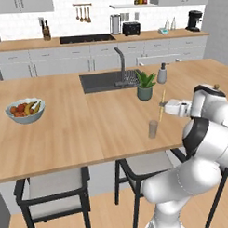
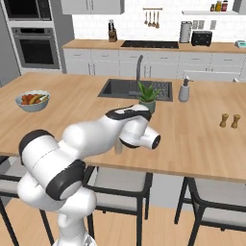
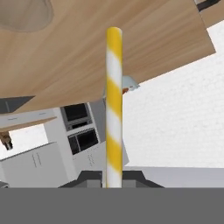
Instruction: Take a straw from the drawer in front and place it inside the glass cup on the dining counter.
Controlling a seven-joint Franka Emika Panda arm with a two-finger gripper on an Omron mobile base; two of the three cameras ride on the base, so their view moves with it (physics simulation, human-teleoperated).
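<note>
On the left of the desk [image 1: 65, 122] a fruit bowl [image 1: 25, 111] holds fruit. Toward the right, the glass cup [image 1: 153, 129] stands near the front edge with nothing visible inside, before the plant pot [image 1: 144, 86] and pump bottle [image 1: 162, 73]. The arm reaches sideways, its end effector [image 1: 168, 107] clamped on the near-upright straw [image 1: 161, 106], above and just right of the cup.
</note>
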